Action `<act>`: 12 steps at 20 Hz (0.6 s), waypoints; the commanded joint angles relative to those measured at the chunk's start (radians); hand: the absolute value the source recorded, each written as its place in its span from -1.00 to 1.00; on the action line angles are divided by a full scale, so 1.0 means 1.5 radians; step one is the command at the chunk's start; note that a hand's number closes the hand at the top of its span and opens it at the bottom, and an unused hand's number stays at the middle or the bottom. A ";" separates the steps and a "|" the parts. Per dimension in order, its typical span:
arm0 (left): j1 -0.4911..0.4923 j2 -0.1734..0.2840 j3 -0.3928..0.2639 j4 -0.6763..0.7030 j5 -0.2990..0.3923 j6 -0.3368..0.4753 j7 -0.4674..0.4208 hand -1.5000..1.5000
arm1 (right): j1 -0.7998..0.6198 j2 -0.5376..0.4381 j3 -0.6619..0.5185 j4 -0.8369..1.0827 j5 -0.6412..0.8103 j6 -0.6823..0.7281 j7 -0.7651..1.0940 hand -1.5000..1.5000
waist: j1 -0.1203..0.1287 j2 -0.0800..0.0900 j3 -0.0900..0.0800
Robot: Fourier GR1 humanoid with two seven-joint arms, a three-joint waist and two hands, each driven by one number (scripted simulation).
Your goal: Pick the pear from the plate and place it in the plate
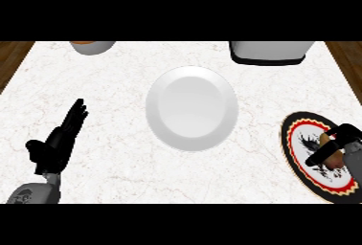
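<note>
- Pear [331, 152]: lies on the patterned plate [305, 123] at the right edge of the tabletop [106, 143]; mostly hidden, only tan and reddish patches visible.
- Right hand [338, 143]: over the pear, fingers curled about it, apparently gripping it.
- Handling, judged: light, rigid, smooth-skinned, bruisable; best held round the broad lower body.
- White plate [191, 107]: at centre, well apart from the pear, the likely destination.
- Left hand [60, 139]: resting at lower left, fingers straight, holding nothing.
</note>
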 commanded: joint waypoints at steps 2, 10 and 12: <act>-0.022 -0.019 0.009 0.030 -0.015 0.001 -0.003 0.00 | -0.010 0.012 -0.015 0.024 0.014 0.030 -0.040 1.00 | 0.000 0.005 0.009; 0.036 -0.015 0.022 -0.001 -0.006 0.007 -0.009 0.00 | 0.131 0.091 0.094 -0.250 0.176 -0.228 0.001 1.00 | -0.044 -0.014 0.006; 0.054 0.002 0.030 0.005 -0.011 0.005 -0.014 0.00 | 0.159 0.115 0.125 -0.307 0.230 -0.299 0.005 1.00 | -0.055 -0.020 0.005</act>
